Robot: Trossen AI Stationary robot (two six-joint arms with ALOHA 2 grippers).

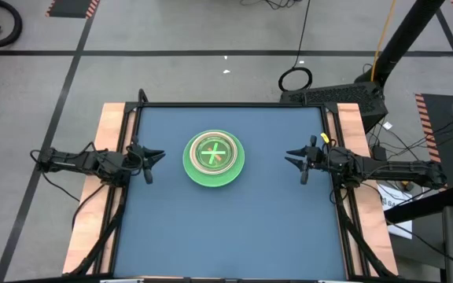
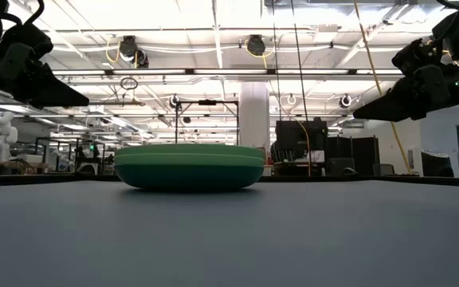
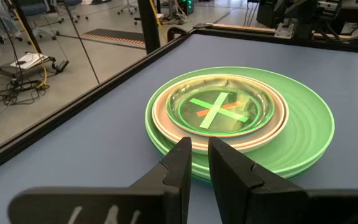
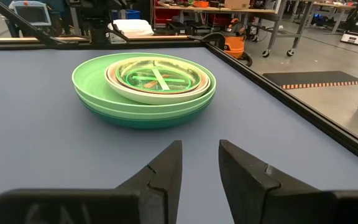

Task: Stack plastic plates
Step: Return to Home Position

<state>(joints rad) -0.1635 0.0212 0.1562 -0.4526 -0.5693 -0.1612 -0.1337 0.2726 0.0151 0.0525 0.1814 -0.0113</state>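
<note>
High view: the plastic plates (image 1: 214, 159) were seen gathered in one stack just left of the middle of the blue table (image 1: 234, 236), a broad green rim at the bottom and a small green plate with a crossed stripe on top. The left gripper (image 1: 154, 166) was held over the table's left edge and the right gripper (image 1: 296, 167) over its right edge, both well apart from the stack, each with its fingers parted and nothing between them.

Low view: only the stack's side (image 2: 190, 166) could be made out, a dark green bowl under a lighter green rim. The upper plates were hidden behind that rim. Dark gripper parts were cut off at both upper corners.

Left wrist view: the left fingers (image 3: 178, 163) were shown a narrow gap apart, short of the stack (image 3: 303, 130). A pinkish rim and a cream rim ringed the top plate; an orange stripe was dimly seen through it.

Right wrist view: the right fingers (image 4: 166, 165) were likewise parted, with bare table between them and the stack (image 4: 92, 78).
</note>
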